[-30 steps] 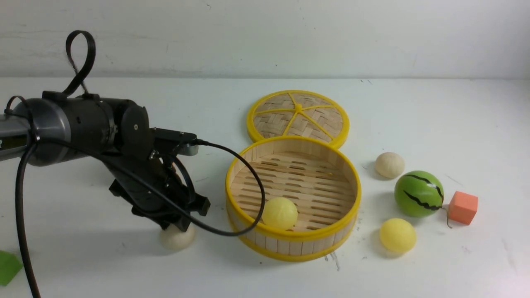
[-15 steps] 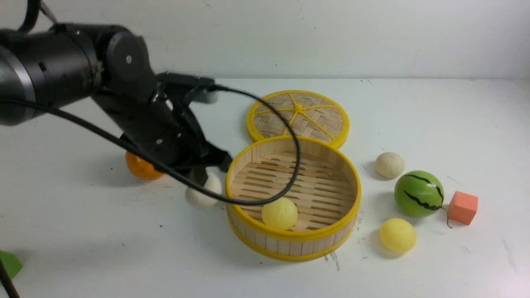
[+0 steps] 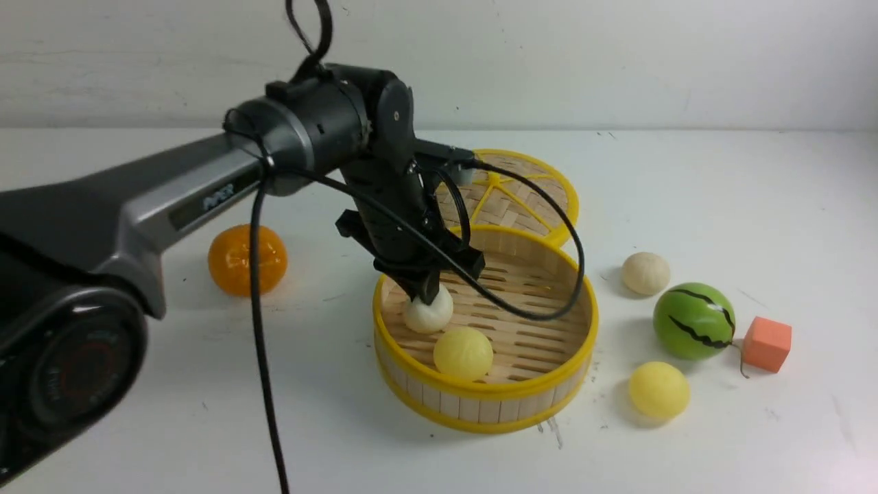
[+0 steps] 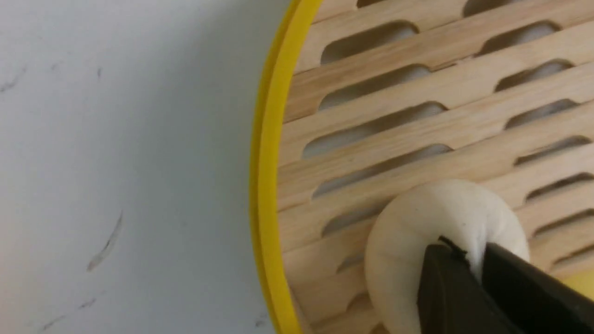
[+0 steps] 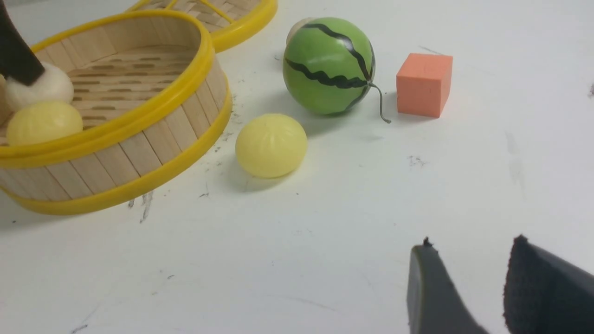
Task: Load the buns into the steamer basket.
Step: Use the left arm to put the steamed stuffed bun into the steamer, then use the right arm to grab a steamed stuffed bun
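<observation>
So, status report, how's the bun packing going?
Left gripper at off-white round bun inside round bamboo basket; right gripper open, empty; no obstruction seen.

A plain white wall (image 3: 686, 65) rises behind a white tabletop (image 3: 720, 192) — the two meet in a straight, level line across my front view. Pale light falls over the scene, and small dark scuffs and faint streaks mark the table's surface — sharpest in my wrist views.

Bright, even light, faint soft shadows, arm seemingly motion-blurred (image 3: 89, 213)
</observation>
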Controlling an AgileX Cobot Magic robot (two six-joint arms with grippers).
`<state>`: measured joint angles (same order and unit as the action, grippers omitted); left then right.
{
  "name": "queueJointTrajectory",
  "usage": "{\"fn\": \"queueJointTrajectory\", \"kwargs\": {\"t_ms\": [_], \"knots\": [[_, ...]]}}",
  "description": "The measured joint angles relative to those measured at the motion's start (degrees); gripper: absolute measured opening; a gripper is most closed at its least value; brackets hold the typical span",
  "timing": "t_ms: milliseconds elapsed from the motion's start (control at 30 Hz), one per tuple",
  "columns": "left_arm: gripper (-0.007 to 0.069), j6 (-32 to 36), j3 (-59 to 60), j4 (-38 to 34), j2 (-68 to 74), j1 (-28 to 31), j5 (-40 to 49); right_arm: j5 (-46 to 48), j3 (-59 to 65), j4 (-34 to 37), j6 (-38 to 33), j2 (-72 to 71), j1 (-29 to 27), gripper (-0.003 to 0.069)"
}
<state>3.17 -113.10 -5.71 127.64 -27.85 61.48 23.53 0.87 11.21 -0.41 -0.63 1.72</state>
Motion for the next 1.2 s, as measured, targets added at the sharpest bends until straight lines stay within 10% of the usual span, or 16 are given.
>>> {"fn": "queueJointTrajectory", "kwargs": {"t_ms": [267, 433, 567, 967, 1200], "knots": [[0.0384, -6.2, -5.5, 0.7, -2.9, 0.0, 8.1, 0.0, 0.0, 0.0, 0.0, 0.0, 0.0, 0.0241], [0.0252, -8.4, -3.1, 0.9, -13.7, 0.0, 8.8, 0.0, 0.0, 0.0, 0.0, 0.0, 0.0, 0.0241], [-0.0013, -8.8, 10.4, 0.5, -31.6, 0.0, 8.3, 0.0, 0.0, 0.0, 0.0, 0.0, 0.0, 0.0241], [-0.0013, -7.5, 76.1, -4.0, -89.5, 0.0, -36.3, 0.0, 0.0, 0.0, 0.0, 0.0, 0.0, 0.0241], [-0.0013, -7.5, 96.6, -4.7, -114.8, 0.0, -44.7, 0.0, 0.0, 0.0, 0.0, 0.0, 0.0, 0.0241]]}}
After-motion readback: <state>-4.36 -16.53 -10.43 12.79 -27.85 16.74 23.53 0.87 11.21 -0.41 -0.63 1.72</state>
